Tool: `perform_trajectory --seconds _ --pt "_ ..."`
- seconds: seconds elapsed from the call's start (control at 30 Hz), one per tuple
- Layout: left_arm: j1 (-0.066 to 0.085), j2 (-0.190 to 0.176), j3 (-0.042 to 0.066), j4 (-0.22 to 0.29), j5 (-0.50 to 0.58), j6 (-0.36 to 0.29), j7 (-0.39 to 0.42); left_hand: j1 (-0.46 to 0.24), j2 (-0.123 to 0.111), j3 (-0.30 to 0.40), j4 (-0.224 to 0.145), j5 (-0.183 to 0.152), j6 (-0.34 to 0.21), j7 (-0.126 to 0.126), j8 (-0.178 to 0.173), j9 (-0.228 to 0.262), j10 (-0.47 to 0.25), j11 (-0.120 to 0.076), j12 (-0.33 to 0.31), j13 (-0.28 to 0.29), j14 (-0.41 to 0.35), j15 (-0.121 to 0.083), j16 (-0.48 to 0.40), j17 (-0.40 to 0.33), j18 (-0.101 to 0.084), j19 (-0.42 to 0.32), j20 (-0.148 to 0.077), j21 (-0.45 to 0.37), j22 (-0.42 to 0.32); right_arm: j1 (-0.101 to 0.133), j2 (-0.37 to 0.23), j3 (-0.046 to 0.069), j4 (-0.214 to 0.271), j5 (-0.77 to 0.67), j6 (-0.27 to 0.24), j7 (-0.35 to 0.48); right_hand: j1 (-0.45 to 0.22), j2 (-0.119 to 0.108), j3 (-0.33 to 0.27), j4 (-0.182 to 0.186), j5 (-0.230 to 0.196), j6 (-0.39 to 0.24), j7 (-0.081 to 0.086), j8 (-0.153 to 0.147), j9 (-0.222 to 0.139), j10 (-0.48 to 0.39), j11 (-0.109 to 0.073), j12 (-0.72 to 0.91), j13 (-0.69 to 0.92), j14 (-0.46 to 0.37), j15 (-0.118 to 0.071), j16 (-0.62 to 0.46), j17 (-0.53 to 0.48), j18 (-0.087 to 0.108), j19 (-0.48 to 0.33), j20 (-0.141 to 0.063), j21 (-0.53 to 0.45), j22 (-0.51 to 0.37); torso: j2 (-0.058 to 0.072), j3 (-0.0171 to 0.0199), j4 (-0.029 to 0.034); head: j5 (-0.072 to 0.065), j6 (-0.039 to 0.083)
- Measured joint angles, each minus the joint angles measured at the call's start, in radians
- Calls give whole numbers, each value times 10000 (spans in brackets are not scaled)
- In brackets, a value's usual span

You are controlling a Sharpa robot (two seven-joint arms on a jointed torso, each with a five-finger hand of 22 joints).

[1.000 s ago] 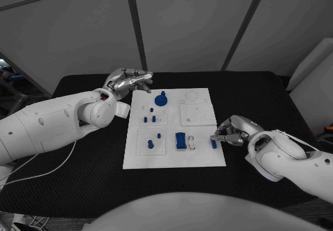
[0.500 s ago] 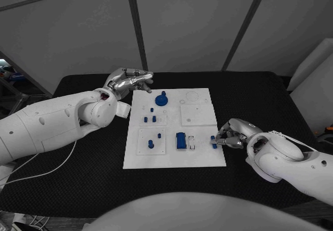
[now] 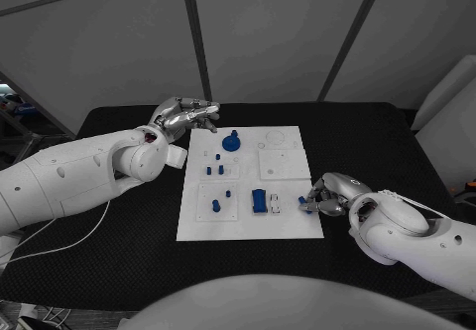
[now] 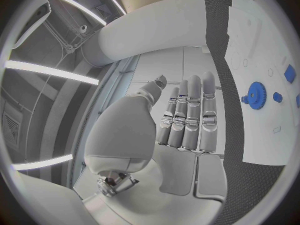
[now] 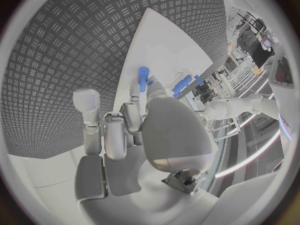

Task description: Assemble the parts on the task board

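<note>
Right robot hand [image 3: 327, 196] pinches a blue peg [image 3: 305, 205] at the task board [image 3: 287, 230] edge; left robot hand [image 3: 184, 117] partly open.

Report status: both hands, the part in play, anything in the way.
Left hand open, off the board's far left corner. Right hand pinching a blue peg at the board's right edge. Nothing in the way.

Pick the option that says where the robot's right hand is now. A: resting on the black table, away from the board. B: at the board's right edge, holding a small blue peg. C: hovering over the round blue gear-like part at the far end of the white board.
B: the right hand sits at the white task board's right edge, its fingers pinching a small blue peg.
</note>
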Motion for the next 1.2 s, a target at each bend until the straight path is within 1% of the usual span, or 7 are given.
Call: perform_trajectory --seconds 0.27,0.37,0.53,0.67,0.87,1.03,1.2 --pt "-2 -7 0 8 0 6 0 0 0 0 0 0 0 0 0 0 0 0 0 -1 0 0 0 0 0 0 0 0 0 -29 236 20 -45 -687 87 -103 730 -134 617 -707 -111 13 20 -26 58 -55 -16 -57 37 23 -48 0 0 1 34 -34 0 29 -2 -7 0 22 -1" --pt "-2 -21 0 13 0 7 0 0 0 0 0 0 0 0 0 0 0 0 0 -1 0 0 0 0 1 22 22 0 -7 -35 285 20 -50 -917 125 -176 752 -156 682 -675 181 13 19 -34 58 -53 -18 -111 -12 23 -47 0 -1 1 34 -34 0 29 -6 -8 6 37 -1" --pt "-3 -46 0 16 1 7 0 0 0 0 0 0 0 0 0 0 0 0 0 -1 0 0 0 1 1 37 37 0 -14 -52 331 10 27 -1235 163 -326 862 -266 941 -466 1320 4 26 -60 59 -53 -17 -157 -71 23 -46 0 -1 1 71 -71 41 90 -9 -8 7 64 -1" --pt "-3 -56 0 22 1 7 0 0 0 0 0 0 0 0 0 0 0 0 0 -2 0 0 0 1 1 37 37 0 -14 -73 315 -4 140 -1348 164 -478 895 -299 1182 -279 1771 3 25 18 110 -53 -17 -174 -58 24 -44 0 -1 0 71 -71 69 148 -12 -7 6 75 -1" --pt "-3 -63 0 33 1 6 0 54 54 0 0 0 0 0 0 0 0 0 0 -2 0 0 0 0 1 37 37 0 -13 -111 237 -35 351 -1321 142 -672 719 -409 1654 148 2190 -15 34 244 281 -15 -55 -175 -51 24 -45 56 -1 0 70 -71 148 259 -15 -10 1 58 -1" --pt "-3 -71 0 39 1 5 -1 54 54 0 0 0 0 0 0 0 0 0 0 -2 0 0 0 1 1 37 37 0 -13 -136 170 -58 505 -1125 71 -799 118 -615 2335 -41 2434 -100 -18 327 622 55 -123 -175 -8 23 -46 56 -1 1 70 -70 205 311 -12 -9 0 57 -1" --pt "-3 -81 0 48 1 4 -2 54 54 0 0 0 0 0 0 0 0 0 0 -3 0 0 0 1 1 37 37 0 -13 -160 124 -77 670 -885 -54 -875 -150 -724 2694 -129 2504 -138 -20 392 649 55 -123 -175 20 23 -46 56 -1 0 107 -107 246 362 -5 -8 1 79 -1"
